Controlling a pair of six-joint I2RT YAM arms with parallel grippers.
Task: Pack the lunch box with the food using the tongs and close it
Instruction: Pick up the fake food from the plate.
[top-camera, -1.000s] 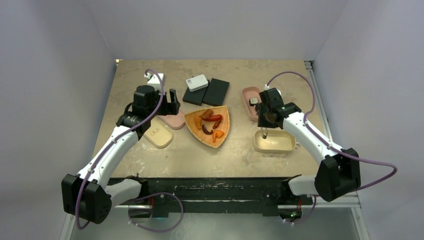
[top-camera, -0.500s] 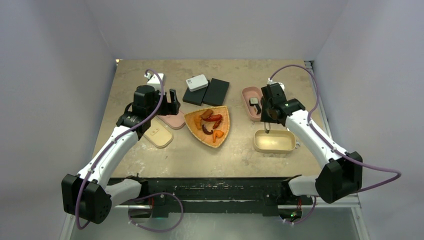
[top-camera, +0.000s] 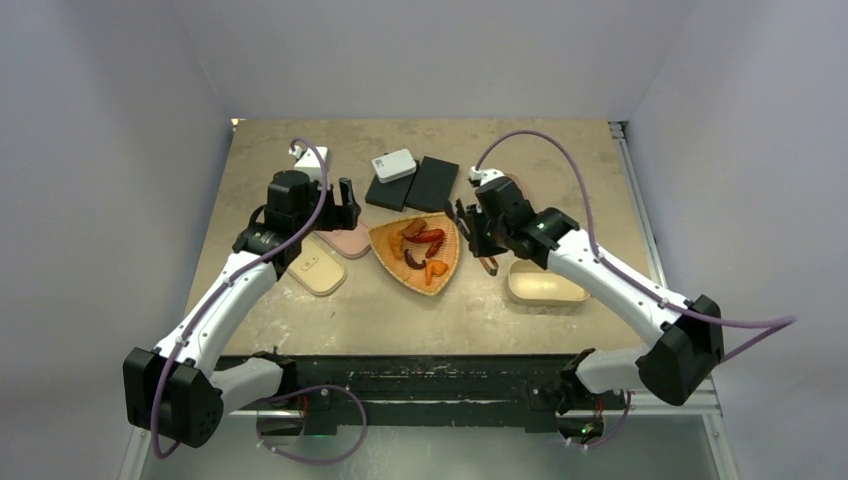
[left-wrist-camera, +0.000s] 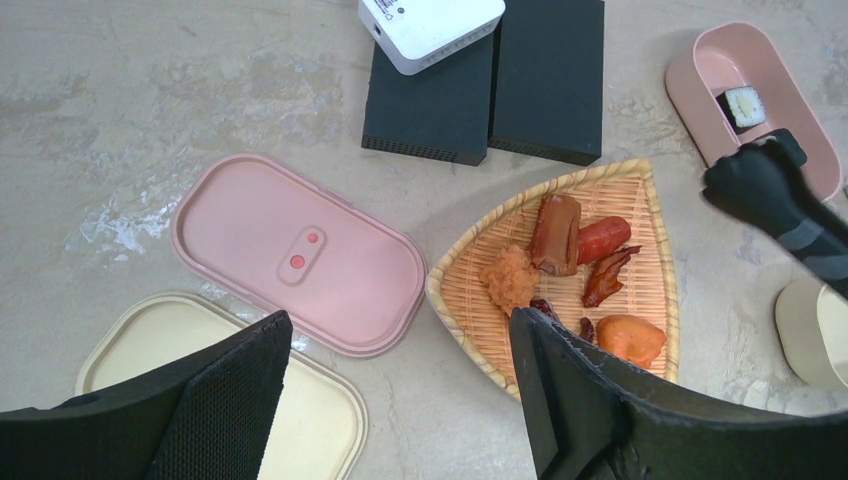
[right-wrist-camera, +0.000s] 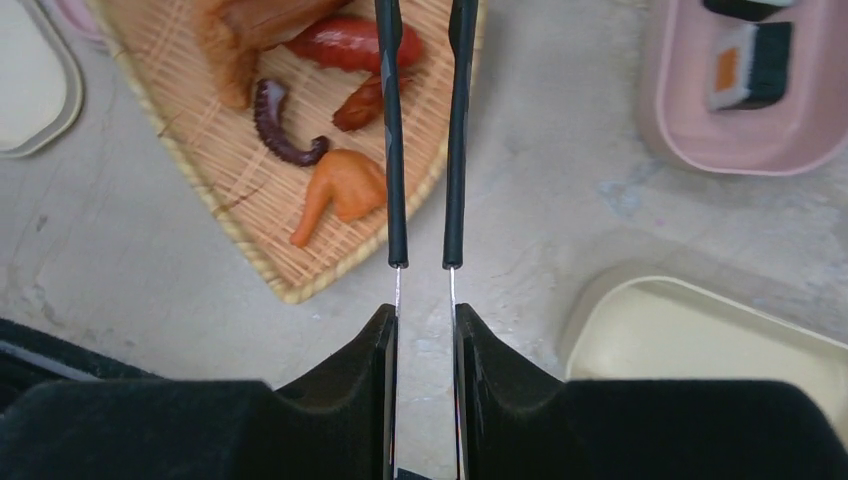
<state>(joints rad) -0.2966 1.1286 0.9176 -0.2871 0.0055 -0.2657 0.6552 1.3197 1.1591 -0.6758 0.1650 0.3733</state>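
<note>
Two arms of tongs pinched narrow in right gripper, long axis straight ahead, black ends pointing over wicker tray with food; left gripper spread wide, empty, left of tray.

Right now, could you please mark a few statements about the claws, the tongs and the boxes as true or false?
1. The right claw grips the tongs. True.
2. The pink box is empty. False: a sushi piece lies in it.
3. The left claw is shut on a lid. False: it is open, above the pink lid, holding nothing.
4. Pieces of food lie on the wicker tray. True.
</note>
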